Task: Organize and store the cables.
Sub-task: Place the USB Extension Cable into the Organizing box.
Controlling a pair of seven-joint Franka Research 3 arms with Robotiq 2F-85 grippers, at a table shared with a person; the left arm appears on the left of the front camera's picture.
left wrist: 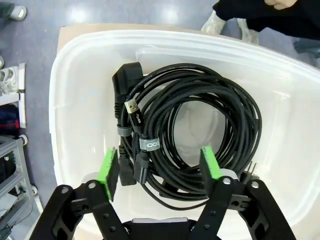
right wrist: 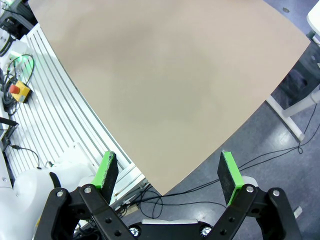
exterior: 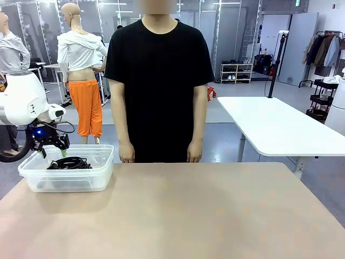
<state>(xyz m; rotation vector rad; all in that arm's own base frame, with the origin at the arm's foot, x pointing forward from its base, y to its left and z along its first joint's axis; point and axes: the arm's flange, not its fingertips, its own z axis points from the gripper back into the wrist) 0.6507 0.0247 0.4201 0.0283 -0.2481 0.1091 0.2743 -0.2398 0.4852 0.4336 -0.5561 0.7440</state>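
Black coiled cables [exterior: 69, 162] lie inside a clear plastic bin [exterior: 102, 172] at the table's far left. In the left wrist view the cables [left wrist: 200, 125] rest on the bin's floor [left wrist: 85, 100], wound in round loops with a gold USB plug and a grey strap showing. My left gripper [exterior: 53, 153] hovers just above the bin, and in its own view the left gripper [left wrist: 161, 171] is open, its green pads apart over the coil, holding nothing. My right gripper [right wrist: 169, 173] is open and empty, high above the table's edge.
A person [exterior: 159, 86] stands at the far side of the tan table [exterior: 188, 216], hands hanging at the sides. A white table [exterior: 269, 124] stands behind on the right. Below the right gripper are white rails, floor cords and a red stop button [right wrist: 16, 89].
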